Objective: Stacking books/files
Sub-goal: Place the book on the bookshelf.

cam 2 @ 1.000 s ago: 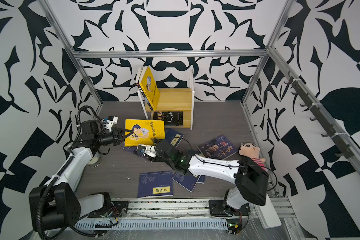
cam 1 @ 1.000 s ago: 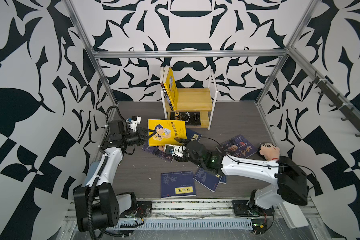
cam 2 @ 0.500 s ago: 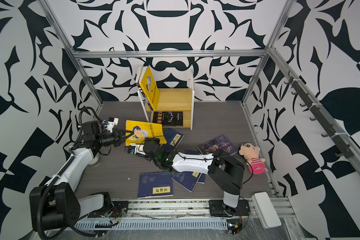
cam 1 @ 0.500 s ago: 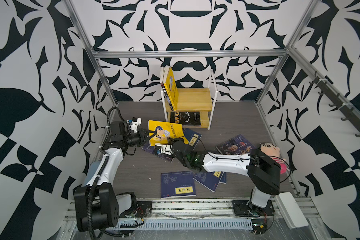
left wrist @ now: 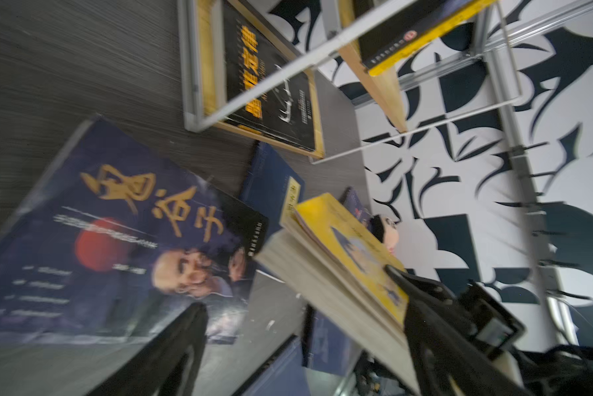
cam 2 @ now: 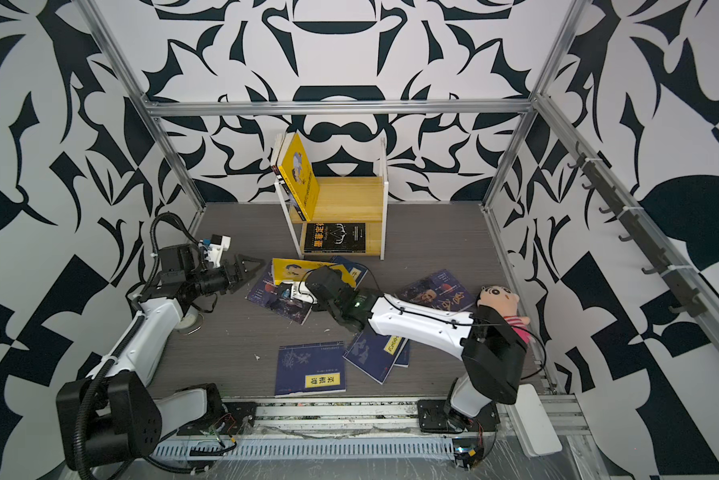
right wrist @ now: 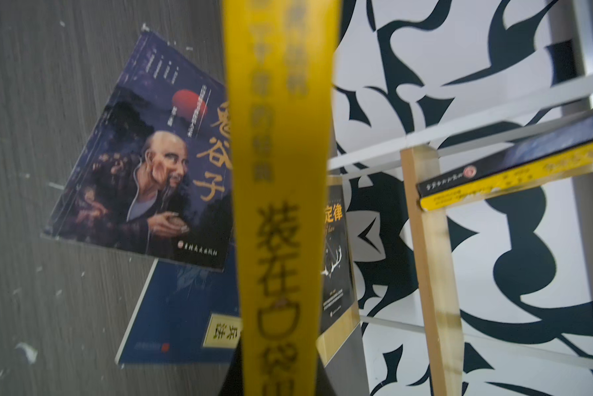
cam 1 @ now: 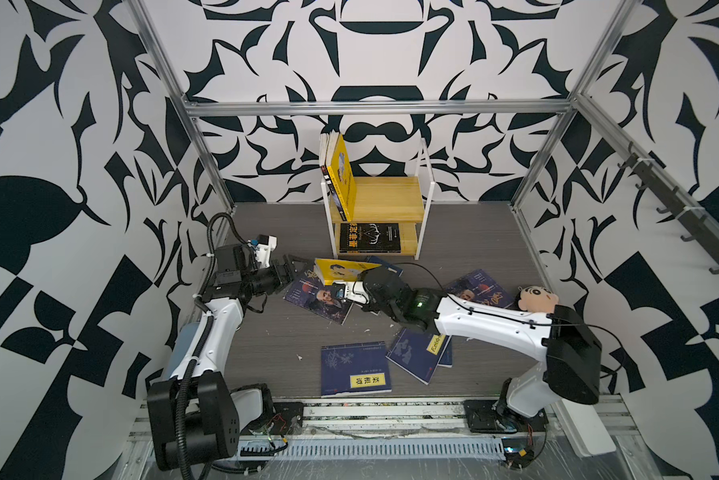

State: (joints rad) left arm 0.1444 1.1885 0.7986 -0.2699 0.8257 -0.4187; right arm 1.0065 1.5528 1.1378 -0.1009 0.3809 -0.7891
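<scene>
Right claw (cam 1: 333, 286) holds the yellow book (cam 1: 341, 269), left claw (cam 1: 297, 270) is wide, empty; shelf (cam 1: 391, 199) at 12 o'clock has few, several books (cam 1: 355, 370) lie on the floor (cam 1: 283, 332)

A dark wood-grain desk (cam 1: 474, 232) carries a small white-framed wooden shelf (cam 1: 386, 199) at its rear. Flat on the desk: a navy book with a yellow label (cam 1: 355, 370) near the front, two overlapping navy books (cam 1: 409, 355) beside it, a purple-blue old-man book (cam 1: 316, 297) left of centre, a second purple-blue book (cam 1: 474, 284) and a plush doll (cam 1: 534, 296) at right.
</scene>
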